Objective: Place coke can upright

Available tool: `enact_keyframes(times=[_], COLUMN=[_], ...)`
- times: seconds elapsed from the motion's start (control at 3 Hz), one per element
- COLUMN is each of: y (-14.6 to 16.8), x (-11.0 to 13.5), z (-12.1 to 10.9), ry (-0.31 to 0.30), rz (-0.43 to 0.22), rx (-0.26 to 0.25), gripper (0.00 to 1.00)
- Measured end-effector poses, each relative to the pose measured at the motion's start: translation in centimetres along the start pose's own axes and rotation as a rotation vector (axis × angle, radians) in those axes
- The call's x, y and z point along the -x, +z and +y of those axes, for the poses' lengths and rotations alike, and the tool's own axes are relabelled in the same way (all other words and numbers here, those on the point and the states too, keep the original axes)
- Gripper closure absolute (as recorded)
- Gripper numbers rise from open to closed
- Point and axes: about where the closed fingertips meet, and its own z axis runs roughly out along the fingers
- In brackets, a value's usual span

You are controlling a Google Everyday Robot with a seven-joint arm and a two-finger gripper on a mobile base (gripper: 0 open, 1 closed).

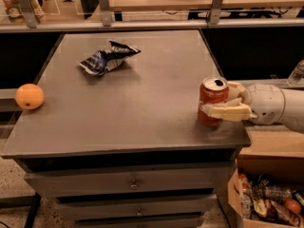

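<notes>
At the far left, an orange (29,96) sits at the left edge of the grey table (142,113), close to the front corner. Further in and toward the back lies a crumpled blue-and-white snack bag (108,58), well apart from the fruit. The middle of the tabletop is bare metal, and below its front edge are three drawers (133,184) with small pulls.

Near the right front corner the coke can (212,96) stands upright on the table, silver top up with the opening showing (the white script faces mostly away and cannot be read). The gripper (218,99) reaches in from the right at mid-can height and is opening around the can. One pale finger (230,112) crosses the can's near side and the other lies behind its far side. The can's base looks to rest on the table surface.

The white, rounded arm (275,103) runs off the right edge of the view. Below it, on the floor beside the table, an open cardboard box (247,153) holds assorted packets
</notes>
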Motion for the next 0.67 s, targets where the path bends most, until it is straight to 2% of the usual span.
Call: enact_keyframes(times=[0.67], y=[-0.39], x=[-0.52], z=[-0.14], ry=[0.013], rz=[0.007], rx=[-0.023], gripper=[0.11])
